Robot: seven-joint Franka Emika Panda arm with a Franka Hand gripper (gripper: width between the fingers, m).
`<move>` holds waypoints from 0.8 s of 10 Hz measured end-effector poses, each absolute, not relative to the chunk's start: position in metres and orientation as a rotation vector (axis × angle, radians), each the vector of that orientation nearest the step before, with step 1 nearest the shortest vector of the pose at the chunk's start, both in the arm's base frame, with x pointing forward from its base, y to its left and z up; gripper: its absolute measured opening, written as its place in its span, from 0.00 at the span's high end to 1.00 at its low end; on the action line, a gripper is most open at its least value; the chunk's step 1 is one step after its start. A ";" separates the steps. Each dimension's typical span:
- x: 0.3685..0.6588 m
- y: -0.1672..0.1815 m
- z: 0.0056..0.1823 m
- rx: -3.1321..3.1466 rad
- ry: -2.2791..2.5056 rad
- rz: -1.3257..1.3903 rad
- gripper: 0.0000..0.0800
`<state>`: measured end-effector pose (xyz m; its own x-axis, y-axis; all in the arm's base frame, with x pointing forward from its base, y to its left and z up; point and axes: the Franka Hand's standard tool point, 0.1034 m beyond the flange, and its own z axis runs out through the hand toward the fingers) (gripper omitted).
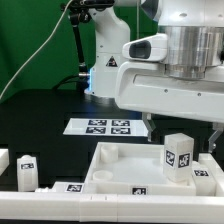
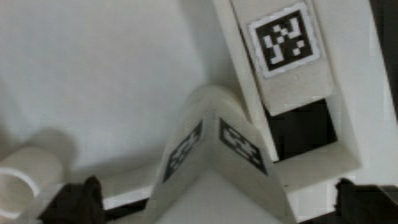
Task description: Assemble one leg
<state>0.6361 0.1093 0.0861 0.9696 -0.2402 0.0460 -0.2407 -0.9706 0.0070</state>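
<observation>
A white leg (image 1: 178,155) with a black-and-white tag stands upright on the large white panel (image 1: 120,160) at the exterior view's right. My gripper (image 1: 180,134) hangs just above it. In the wrist view the leg (image 2: 222,150) shows edge-on with tags on two faces. It lies between my dark fingertips (image 2: 80,197), with a gap on each side. The gripper (image 2: 217,203) is open and holds nothing. A second tagged white leg (image 2: 285,55) lies just beyond it, beside the panel (image 2: 89,70).
The marker board (image 1: 105,126) lies behind the panel. Two more white legs (image 1: 27,172) stand at the exterior view's left. Another white part (image 1: 202,175) lies by the upright leg. The robot base (image 1: 105,60) stands at the back.
</observation>
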 end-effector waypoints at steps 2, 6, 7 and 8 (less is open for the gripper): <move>0.636 0.108 0.086 3.122 -0.075 0.068 0.19; 0.637 0.110 0.087 3.090 0.384 0.068 0.19; 0.637 0.111 0.086 3.081 0.427 0.070 0.19; 0.637 0.111 0.086 3.078 0.443 0.070 0.19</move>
